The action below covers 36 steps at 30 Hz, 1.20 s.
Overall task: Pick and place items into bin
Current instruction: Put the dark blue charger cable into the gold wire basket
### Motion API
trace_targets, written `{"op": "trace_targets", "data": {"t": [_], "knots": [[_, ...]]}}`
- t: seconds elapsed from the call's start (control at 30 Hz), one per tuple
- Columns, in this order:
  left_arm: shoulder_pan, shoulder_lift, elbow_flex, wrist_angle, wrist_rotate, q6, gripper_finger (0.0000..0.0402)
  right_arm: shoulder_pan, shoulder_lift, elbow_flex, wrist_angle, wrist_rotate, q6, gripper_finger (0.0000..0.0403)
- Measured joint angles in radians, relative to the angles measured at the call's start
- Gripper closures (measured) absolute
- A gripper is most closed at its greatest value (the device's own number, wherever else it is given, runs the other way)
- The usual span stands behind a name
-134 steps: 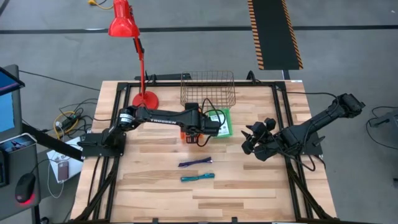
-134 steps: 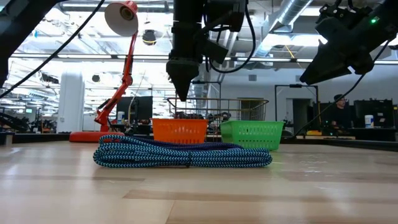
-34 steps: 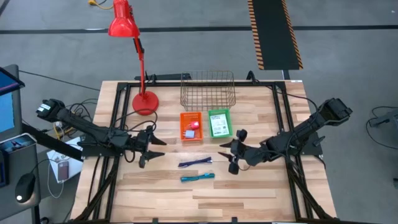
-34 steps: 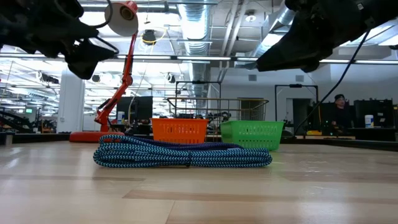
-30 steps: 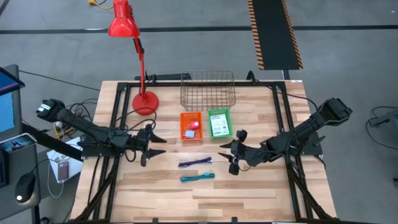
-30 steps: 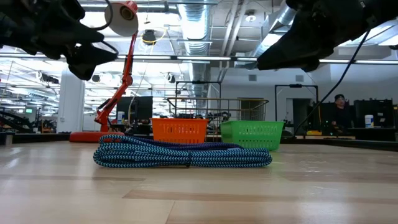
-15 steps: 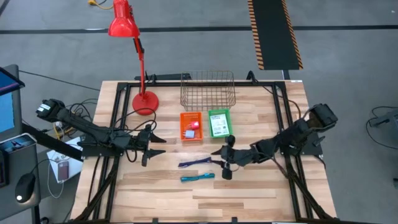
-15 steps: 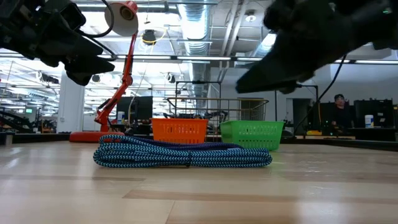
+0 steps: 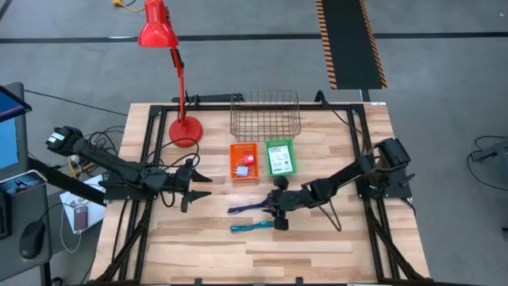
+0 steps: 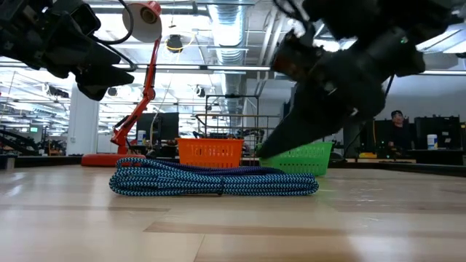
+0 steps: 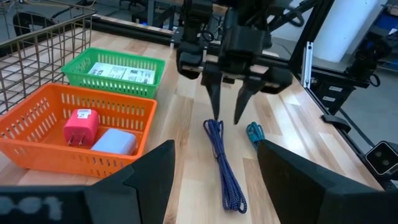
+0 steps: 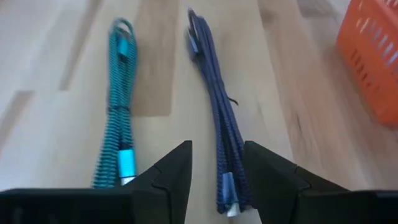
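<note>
Reaching further across the worktop (image 9: 317, 238) than half a second ago, the right claw (image 9: 278, 213) now hangs just over the near end of the dark blue braided cable (image 9: 248, 208), which lies coiled flat near the middle of the boards; in the left wrist view its two fingers (image 11: 214, 93) stand apart, pointing down at that cable's end (image 11: 214, 127) and holding nothing; whether the tips touch the cord cannot be told; in the right wrist view the blue cable (image 12: 219, 134) runs out between the spread fingers; the teal braided cable (image 9: 252, 226) lies just beside the blue one, on the side away from the bins, roughly parallel to it; behind the cables sit the orange bin (image 9: 244, 162), holding a red-pink block (image 11: 81, 125) and a pale grey piece (image 11: 114, 142), and the green bin (image 9: 281, 157), holding a white printed card (image 11: 118, 73); a wire basket (image 9: 265, 114) stands behind both; the left claw (image 9: 196, 187) waits at the worktop's left side, its fingers spread and empty, beside the red lamp (image 9: 169, 56).
</note>
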Motion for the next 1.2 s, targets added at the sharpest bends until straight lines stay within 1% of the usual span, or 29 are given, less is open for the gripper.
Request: {"op": "trace_targets", "data": {"t": [0.13, 0.27, 0.5, 0.63, 0.73, 1.0, 1.2], "knots": [[0.000, 0.000, 0.000, 0.000, 0.000, -0.003, 0.0184, -0.014, 0.039, 0.040, -0.062, 0.002, 0.000, 0.0260], [0.000, 0.000, 0.000, 0.000, 0.000, -0.014, 0.0184, -0.025, 0.044, 0.061, -0.097, 0.001, 0.000, 0.0261], [0.000, 0.000, 0.000, 0.001, 0.000, -0.027, 0.0184, -0.028, 0.044, 0.061, -0.113, 0.003, -0.005, 0.0270], [0.000, 0.000, 0.000, 0.001, 0.000, -0.034, 0.0184, -0.034, 0.046, 0.060, -0.168, 0.014, 0.018, 0.0277], [0.000, 0.000, 0.000, 0.001, 0.000, -0.034, 0.0184, -0.037, 0.046, 0.061, -0.177, 0.015, 0.033, 0.0292], [0.000, 0.000, 0.000, 0.001, 0.001, -0.056, 0.0184, -0.036, 0.046, 0.060, -0.151, 0.012, 0.054, 0.0354], [0.000, 0.000, 0.000, 0.001, 0.002, -0.059, 0.0184, -0.032, 0.046, 0.060, -0.118, -0.001, 0.064, 0.0377]]}}
